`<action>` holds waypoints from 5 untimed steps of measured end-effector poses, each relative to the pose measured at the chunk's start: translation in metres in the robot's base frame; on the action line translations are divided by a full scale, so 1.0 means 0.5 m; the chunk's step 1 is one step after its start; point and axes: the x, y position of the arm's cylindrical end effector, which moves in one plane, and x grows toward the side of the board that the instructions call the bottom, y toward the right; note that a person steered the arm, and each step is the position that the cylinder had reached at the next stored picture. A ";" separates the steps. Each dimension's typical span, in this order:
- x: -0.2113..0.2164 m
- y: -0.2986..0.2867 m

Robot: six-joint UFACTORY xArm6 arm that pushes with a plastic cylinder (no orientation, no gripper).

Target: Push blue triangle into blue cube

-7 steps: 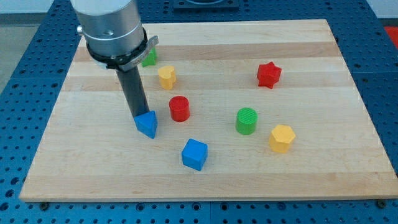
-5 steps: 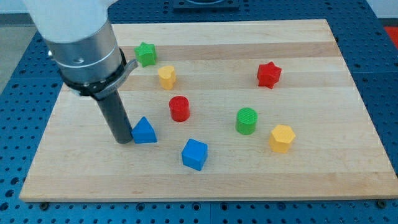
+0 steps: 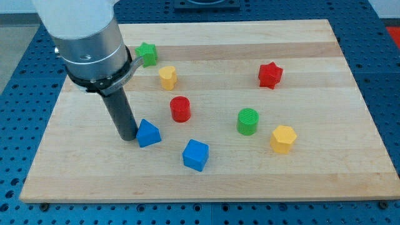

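Note:
The blue triangle (image 3: pixel 148 133) lies on the wooden board (image 3: pixel 206 181), left of centre. My tip (image 3: pixel 128 136) stands right against its left side, touching it. The blue cube (image 3: pixel 195 154) sits below and to the right of the triangle, a short gap apart from it. The rod rises from the tip into the large grey arm body at the view's top left.
A red cylinder (image 3: pixel 180 109) stands just above and right of the triangle. A yellow block (image 3: pixel 167 77) and a green star (image 3: pixel 147 54) lie further up. A green cylinder (image 3: pixel 248 120), a yellow hexagon (image 3: pixel 283 138) and a red star (image 3: pixel 270 74) lie to the right.
My tip swung from above the triangle round to its left side, then pushed right. The blue triangle has turned and slid slightly right, toward the blue cube.

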 end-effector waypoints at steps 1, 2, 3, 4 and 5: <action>-0.015 0.010; -0.009 0.021; 0.025 0.044; 0.037 0.074; 0.037 0.086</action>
